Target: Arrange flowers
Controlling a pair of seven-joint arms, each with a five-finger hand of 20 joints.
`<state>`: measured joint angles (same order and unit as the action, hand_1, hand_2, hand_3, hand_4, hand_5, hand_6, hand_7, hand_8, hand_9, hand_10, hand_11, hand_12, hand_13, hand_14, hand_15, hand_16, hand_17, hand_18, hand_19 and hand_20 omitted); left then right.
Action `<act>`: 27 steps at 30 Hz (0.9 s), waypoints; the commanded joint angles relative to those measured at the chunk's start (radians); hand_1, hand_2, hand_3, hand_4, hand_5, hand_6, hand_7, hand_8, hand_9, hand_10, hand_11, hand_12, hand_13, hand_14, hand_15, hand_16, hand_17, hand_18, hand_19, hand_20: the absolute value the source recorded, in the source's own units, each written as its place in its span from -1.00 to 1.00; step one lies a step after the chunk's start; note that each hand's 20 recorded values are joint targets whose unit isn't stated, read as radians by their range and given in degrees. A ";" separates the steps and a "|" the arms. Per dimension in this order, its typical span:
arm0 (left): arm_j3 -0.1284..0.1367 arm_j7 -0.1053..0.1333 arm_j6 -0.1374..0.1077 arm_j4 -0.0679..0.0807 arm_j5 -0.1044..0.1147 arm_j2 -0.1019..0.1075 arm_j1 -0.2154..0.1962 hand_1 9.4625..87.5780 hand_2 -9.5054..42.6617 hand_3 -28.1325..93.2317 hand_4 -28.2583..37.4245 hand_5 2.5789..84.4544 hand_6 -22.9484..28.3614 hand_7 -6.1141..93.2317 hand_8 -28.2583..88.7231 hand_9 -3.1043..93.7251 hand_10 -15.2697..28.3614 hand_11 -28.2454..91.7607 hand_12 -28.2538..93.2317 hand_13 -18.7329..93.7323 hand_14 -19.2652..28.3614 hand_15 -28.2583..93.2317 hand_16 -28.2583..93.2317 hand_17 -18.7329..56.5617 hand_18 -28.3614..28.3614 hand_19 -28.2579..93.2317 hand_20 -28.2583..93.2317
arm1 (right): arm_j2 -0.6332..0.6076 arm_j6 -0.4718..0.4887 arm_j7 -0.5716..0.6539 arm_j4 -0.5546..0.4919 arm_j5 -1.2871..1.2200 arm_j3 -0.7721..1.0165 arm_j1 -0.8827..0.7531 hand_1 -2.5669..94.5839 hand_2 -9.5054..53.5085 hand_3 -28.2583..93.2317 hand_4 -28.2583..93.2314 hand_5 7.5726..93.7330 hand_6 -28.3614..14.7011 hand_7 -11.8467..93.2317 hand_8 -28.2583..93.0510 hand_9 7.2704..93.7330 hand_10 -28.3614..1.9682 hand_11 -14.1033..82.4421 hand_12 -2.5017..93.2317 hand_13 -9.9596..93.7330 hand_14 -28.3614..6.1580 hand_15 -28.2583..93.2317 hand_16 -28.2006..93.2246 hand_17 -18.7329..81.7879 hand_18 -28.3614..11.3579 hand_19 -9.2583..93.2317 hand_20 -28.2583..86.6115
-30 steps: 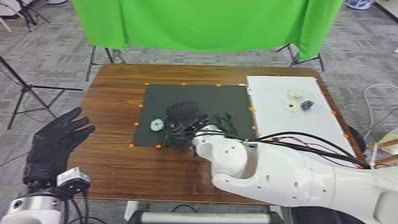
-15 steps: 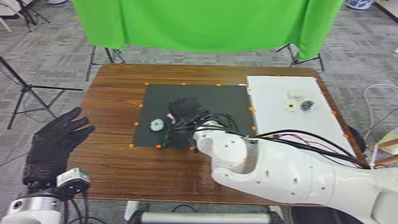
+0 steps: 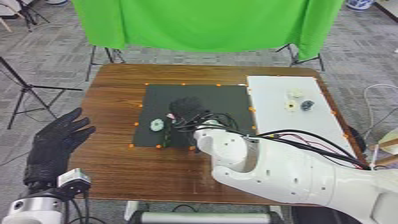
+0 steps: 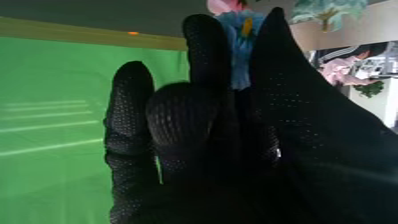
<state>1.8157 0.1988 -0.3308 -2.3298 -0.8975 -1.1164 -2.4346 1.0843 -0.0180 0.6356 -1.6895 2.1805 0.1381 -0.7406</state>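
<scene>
Over the black mat (image 3: 229,92), my right hand (image 3: 187,107) is low, its fingers toward the far side. A pale green flower (image 3: 157,125) with a stem lies left of it, and a bit of pink flower (image 3: 171,116) shows at the hand's left side. In the right wrist view my right hand (image 4: 182,115) has a blue flower (image 4: 240,45) between its thumb and fingers, one finger strongly curled. Beyond are a pink flower (image 4: 226,5), a pale green flower (image 4: 329,10) and another pink flower (image 4: 339,70). My left hand (image 3: 55,145) is open off the table's left edge.
A white board (image 3: 274,87) on the right side of the brown table (image 3: 115,100) holds a cream flower (image 3: 295,93), a pale flower (image 3: 290,105) and a grey-blue flower (image 3: 306,105). Orange markers line the mat and board. A green curtain (image 3: 204,25) hangs behind the table.
My right hand has moved slightly away from me over the black mat, and the pink flower at its left side has come into sight. My left hand has stayed still.
</scene>
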 commanded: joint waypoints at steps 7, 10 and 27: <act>0.007 -0.019 0.005 -0.001 -0.004 -0.006 -0.014 -0.60 -0.41 0.83 -0.75 -0.07 0.33 -0.56 -0.70 -0.18 0.61 -0.06 -0.40 -0.17 0.93 0.36 -0.72 -0.74 0.80 0.46 -0.52 | -0.003 0.103 -0.022 -0.032 0.026 0.098 -0.067 -0.07 -1.00 0.90 -1.00 0.32 0.38 -0.31 -0.77 0.55 0.20 -0.26 -0.51 0.63 0.39 0.79 -0.31 0.02 -0.49 1.00 -0.43; 0.006 -0.017 0.006 -0.001 -0.003 -0.005 -0.013 -0.60 -0.41 0.83 -0.75 -0.07 0.33 -0.56 -0.70 -0.18 0.60 -0.06 -0.40 -0.17 0.93 0.36 -0.72 -0.74 0.80 0.46 -0.52 | 0.005 0.132 -0.032 -0.037 0.031 0.126 -0.090 -0.11 -1.00 0.92 -1.00 0.30 0.35 -0.31 -0.80 0.49 0.17 -0.19 -0.55 0.63 0.38 0.80 -0.32 0.02 -0.50 1.00 -0.42; 0.005 0.000 -0.014 -0.013 0.021 -0.007 -0.043 -0.60 -0.40 0.83 -0.75 -0.06 0.33 -0.57 -0.69 -0.18 0.60 -0.06 -0.40 -0.16 0.93 0.36 -0.72 -0.74 0.80 0.46 -0.52 | -0.046 0.111 -0.040 -0.087 0.010 0.176 -0.050 -0.19 -1.00 0.94 -1.00 0.22 0.29 -0.33 -0.80 0.38 0.06 -0.12 -0.64 0.59 0.31 0.81 -0.32 0.00 -0.54 1.00 -0.41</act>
<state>1.8186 0.1946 -0.3321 -2.3321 -0.8911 -1.1174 -2.4467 1.0787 0.1210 0.6067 -1.7330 2.1978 0.2532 -0.8188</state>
